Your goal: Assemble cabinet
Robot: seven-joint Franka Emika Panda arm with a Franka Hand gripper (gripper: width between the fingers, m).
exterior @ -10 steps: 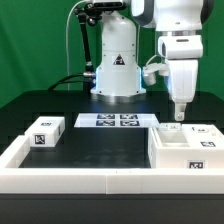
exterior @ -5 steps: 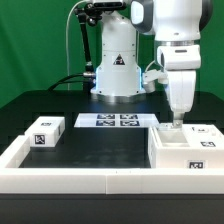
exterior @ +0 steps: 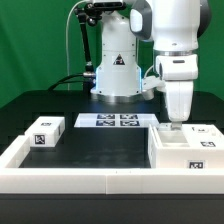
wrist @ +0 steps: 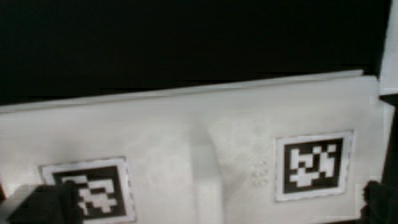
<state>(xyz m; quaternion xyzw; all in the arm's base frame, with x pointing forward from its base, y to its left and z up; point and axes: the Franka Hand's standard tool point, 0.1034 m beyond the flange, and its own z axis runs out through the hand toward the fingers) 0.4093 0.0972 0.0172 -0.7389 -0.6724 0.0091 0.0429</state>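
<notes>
end effector [exterior: 175,120] spread wide, empty, over cabinet [exterior: 178,157] top w/ 2 tags [wrist: 313,165]

On my black table [exterior: 105,148] the marker board [exterior: 113,121] lies flat toward the back, its black-and-white tags facing up. A long low white border rail [exterior: 80,178] runs along the table's near edge and turns back along the exterior view's left side. Behind it all stands a green backdrop [exterior: 30,40]

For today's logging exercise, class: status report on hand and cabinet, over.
Hand open, just above cabinet, holding nothing. Cabinet at exterior view's right, ungrasped. Nothing between them.
</notes>
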